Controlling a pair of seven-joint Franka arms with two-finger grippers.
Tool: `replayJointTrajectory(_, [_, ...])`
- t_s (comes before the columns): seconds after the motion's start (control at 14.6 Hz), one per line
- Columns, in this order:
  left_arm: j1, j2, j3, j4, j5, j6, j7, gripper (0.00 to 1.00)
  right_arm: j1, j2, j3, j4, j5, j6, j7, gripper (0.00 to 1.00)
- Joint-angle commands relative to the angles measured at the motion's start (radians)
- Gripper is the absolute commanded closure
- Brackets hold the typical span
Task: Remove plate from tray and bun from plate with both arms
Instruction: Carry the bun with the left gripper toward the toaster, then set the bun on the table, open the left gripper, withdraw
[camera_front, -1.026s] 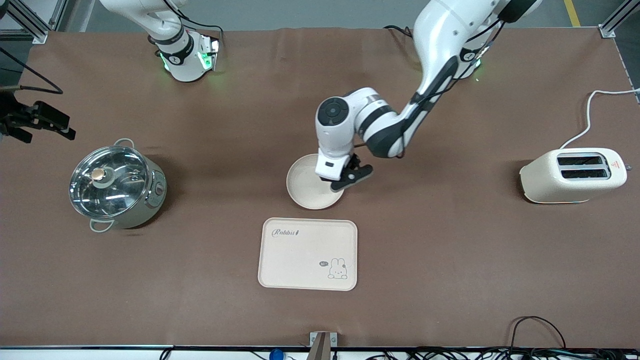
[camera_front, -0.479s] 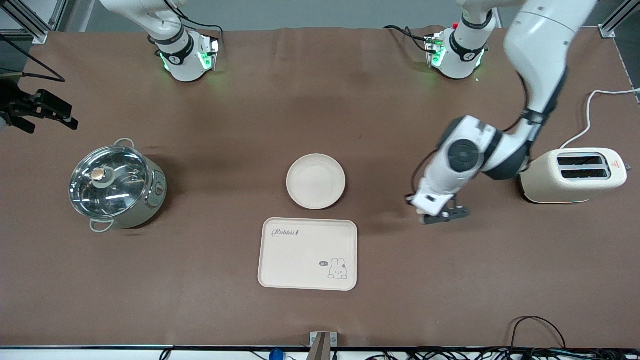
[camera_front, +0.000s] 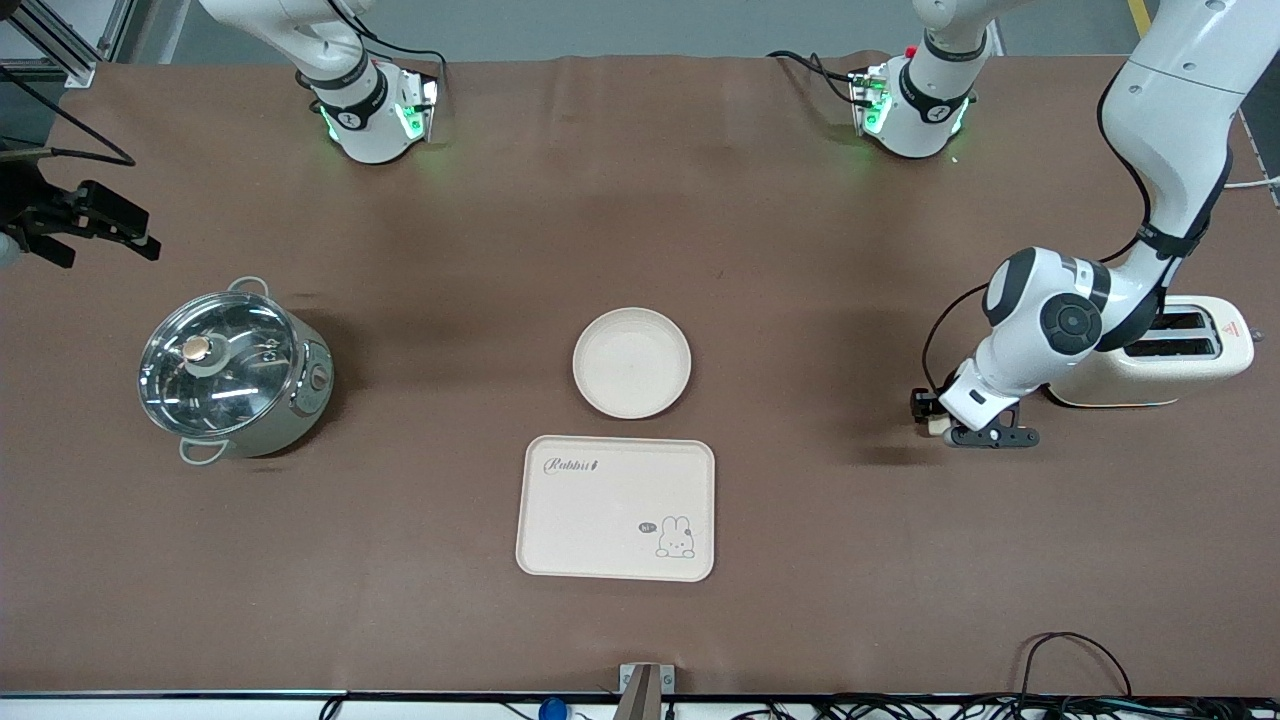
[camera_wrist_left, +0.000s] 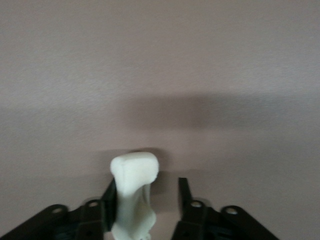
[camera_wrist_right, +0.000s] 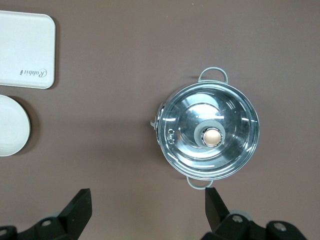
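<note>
2 arms at brown table (camera_front: 800, 560); plate set down, bun at left claw.
Plate (camera_front: 631, 362) lies mid-table, just above rabbit tray (camera_front: 616, 507). Left claw (camera_front: 975, 432), beside toaster (camera_front: 1190, 365), has bun (camera_wrist_left: 133, 192) between part-spread fingers. Right claw (camera_wrist_right: 147, 206), above steel pot (camera_wrist_right: 207, 131), spread wide.

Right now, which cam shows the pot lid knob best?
Right wrist view: it looks straight down on the pot's lid knob, centered and unobstructed. Front view shows the knob smaller, at the right arm's end. Left wrist view misses it.
</note>
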Motion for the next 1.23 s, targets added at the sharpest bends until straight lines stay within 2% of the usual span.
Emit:
replayJointTrajectory(0.0, [-0.014,-0.006,-0.014,0.036,0.021,-0.024,-0.011,0.0,-0.01,-0.023,0.015,-0.029,-0.017,0.013,0.005,0.0])
replayJointTrajectory(0.14, [-0.022,-0.008,-0.036,0.112,0.021,-0.152,-0.003,0.0,-0.01,-0.021,0.015,-0.027,-0.017,0.015,0.005,0.0])
replayJointTrajectory(0.48, [-0.02,-0.011,-0.175,0.42,0.003,-0.559,-0.003,0.0,-0.011,-0.021,0.015,-0.026,-0.016,0.016,0.005,0.0])
replayJointTrajectory(0.68, [-0.017,-0.02,-0.227,0.575,0.003,-0.708,-0.005,0.0,-0.01,-0.026,0.016,-0.02,-0.014,0.011,0.005,0.0])
replayJointTrajectory(0.82, [-0.006,-0.028,-0.243,0.606,0.003,-0.744,0.001,0.0,-0.005,-0.029,0.017,-0.013,-0.014,0.008,0.005,0.0])
replayJointTrajectory(1.03, [0.002,-0.11,-0.229,0.606,-0.058,-0.789,0.076,0.0,-0.001,-0.029,0.02,0.002,-0.014,0.008,-0.002,0.0])
replayJointTrajectory(1.09, [-0.024,-0.159,-0.176,0.609,-0.11,-0.817,0.102,0.0,0.004,-0.029,0.02,0.002,-0.015,0.007,-0.002,0.0])
replayJointTrajectory(1.16, [-0.099,-0.214,-0.084,0.613,-0.179,-0.837,0.109,0.0,0.005,-0.029,0.017,0.0,-0.016,-0.002,-0.001,0.0])
